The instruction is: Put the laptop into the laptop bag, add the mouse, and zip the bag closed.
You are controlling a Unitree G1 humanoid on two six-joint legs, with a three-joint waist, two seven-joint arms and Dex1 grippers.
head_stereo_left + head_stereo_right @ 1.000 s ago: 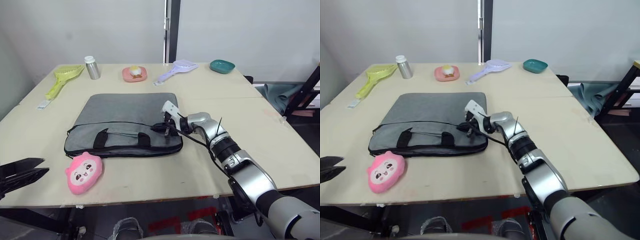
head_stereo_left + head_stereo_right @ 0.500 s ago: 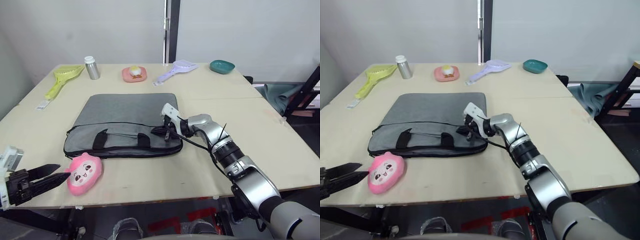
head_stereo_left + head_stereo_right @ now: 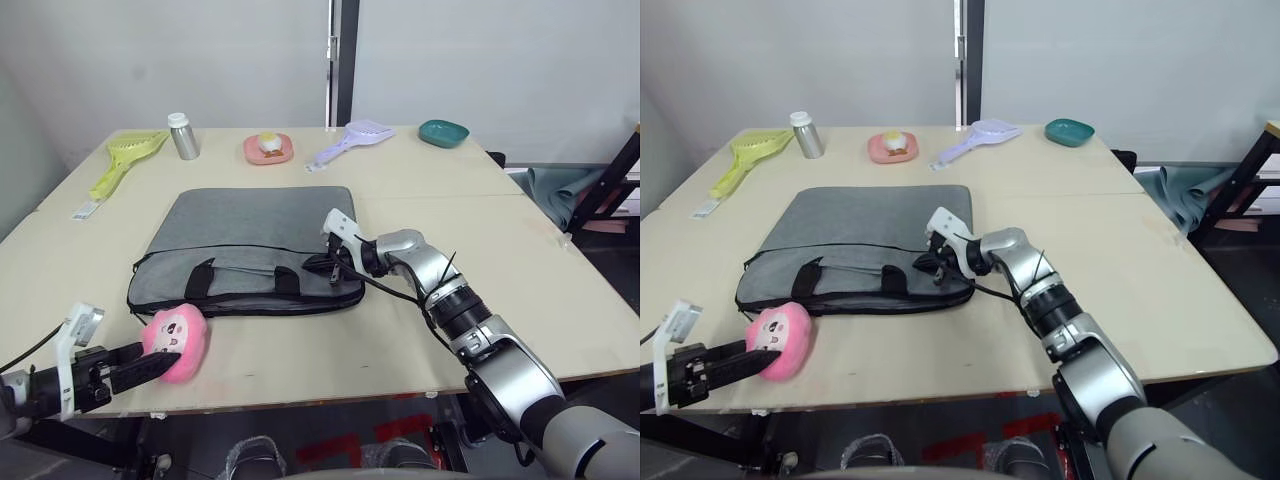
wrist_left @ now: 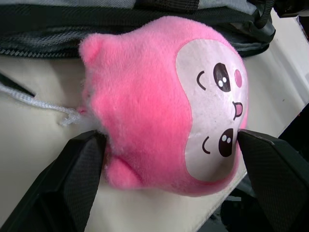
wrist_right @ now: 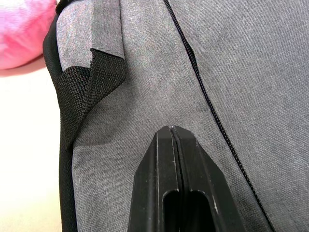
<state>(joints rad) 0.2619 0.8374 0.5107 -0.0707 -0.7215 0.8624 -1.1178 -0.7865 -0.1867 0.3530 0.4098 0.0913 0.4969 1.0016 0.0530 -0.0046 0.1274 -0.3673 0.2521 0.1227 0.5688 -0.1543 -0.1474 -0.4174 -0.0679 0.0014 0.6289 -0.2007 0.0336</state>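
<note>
On the beige table (image 3: 560, 260), laptop bag (image 3: 250, 230), pink plush (image 3: 178, 343).

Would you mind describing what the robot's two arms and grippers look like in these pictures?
The right arm has rounded silver-grey shells joined by black rings, with a thin black cable along the forearm. Its wrist carries a small white block, and the right gripper has two black fingers. The left gripper has two long black wedge-shaped fingers on a black body, with a small white block behind.

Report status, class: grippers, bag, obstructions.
Left gripper open, jaws flanking the pink plush toy. Right gripper shut, on the grey laptop bag. Toy lies against the bag's front edge.
</note>
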